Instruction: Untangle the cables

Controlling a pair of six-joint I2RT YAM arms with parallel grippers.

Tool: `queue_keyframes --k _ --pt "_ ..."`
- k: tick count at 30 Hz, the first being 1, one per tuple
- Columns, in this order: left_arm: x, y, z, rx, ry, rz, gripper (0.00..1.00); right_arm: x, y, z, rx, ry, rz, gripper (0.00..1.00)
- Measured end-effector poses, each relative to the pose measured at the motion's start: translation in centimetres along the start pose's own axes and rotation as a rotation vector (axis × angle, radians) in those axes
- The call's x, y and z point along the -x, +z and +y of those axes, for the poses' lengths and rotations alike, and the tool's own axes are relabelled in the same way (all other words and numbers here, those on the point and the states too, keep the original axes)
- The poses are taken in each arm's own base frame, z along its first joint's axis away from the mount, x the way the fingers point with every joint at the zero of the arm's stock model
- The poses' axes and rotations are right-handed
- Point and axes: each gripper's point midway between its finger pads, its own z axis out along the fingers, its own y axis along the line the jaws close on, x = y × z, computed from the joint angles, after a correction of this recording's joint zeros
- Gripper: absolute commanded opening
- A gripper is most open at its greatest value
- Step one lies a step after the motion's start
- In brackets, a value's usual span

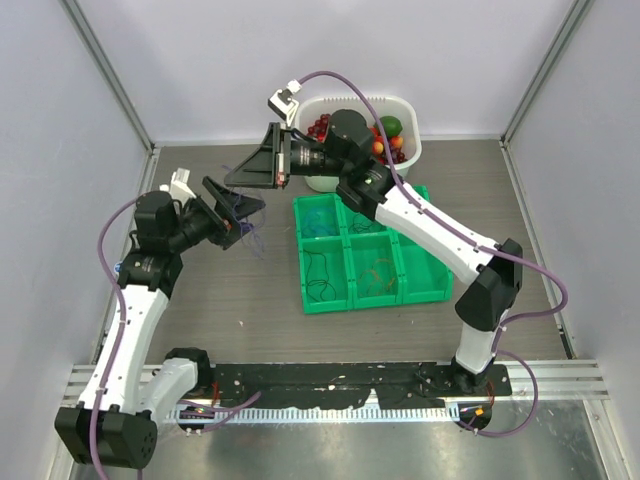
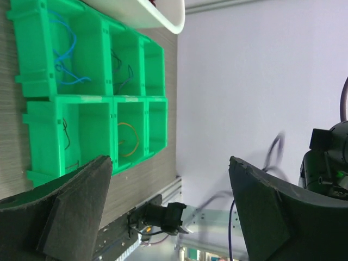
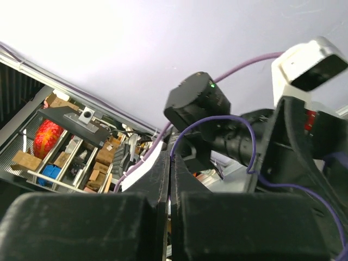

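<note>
My right gripper (image 1: 238, 176) is raised at the back left of the table, shut on a thin purple-blue cable (image 1: 252, 238). In the right wrist view that cable (image 3: 217, 116) loops up out of the closed jaws (image 3: 170, 159). My left gripper (image 1: 243, 208) is open just below and in front of the right one. In the left wrist view the purple-blue cable (image 2: 232, 231) runs beside the right finger (image 2: 266, 215) without being clamped. Other cables lie in the green tray (image 1: 352, 303): a teal-blue one (image 1: 320, 218), a black one (image 1: 320, 277) and an orange one (image 1: 382, 270).
A white basin (image 1: 410, 105) of small fruit stands behind the green tray, under the right arm. Grey walls and aluminium posts enclose the table on three sides. A black rail (image 1: 340, 378) runs along the near edge by the arm bases.
</note>
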Motion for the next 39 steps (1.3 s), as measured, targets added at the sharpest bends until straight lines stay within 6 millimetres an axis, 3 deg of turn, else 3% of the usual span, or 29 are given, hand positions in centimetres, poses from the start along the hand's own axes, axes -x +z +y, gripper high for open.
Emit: queue_keyframes --k 4,8,11,22,27,32,39 --pt "-0.5 0.7 -0.1 -0.045 -0.032 0.041 0.94 0.4 0.3 0.5 0.021 -0.001 -0.007 0.01" --pt "-0.4 0.6 -2.5 -0.163 -0.014 0.047 0.87 0.4 0.4 0.7 0.028 0.005 -0.007 0.01" --pt "-0.6 0.4 -3.6 -0.216 -0.01 0.064 0.88 0.3 0.5 0.6 0.029 0.008 -0.005 0.01" --pt "-2.4 -2.4 -2.3 -0.181 0.018 0.017 0.87 0.8 0.5 1.1 0.027 -0.022 -0.007 0.01" --pt "-3.2 -2.5 -0.2 -0.137 -0.011 0.021 0.91 1.2 0.2 0.7 0.016 -0.024 -0.014 0.01" --pt "-2.6 -2.8 1.0 -0.084 -0.037 -0.025 0.94 1.9 -0.3 0.3 0.007 -0.03 -0.024 0.01" --pt "-1.3 -3.1 1.1 -0.066 -0.078 -0.077 0.95 1.9 -0.6 0.2 0.011 -0.044 -0.011 0.01"
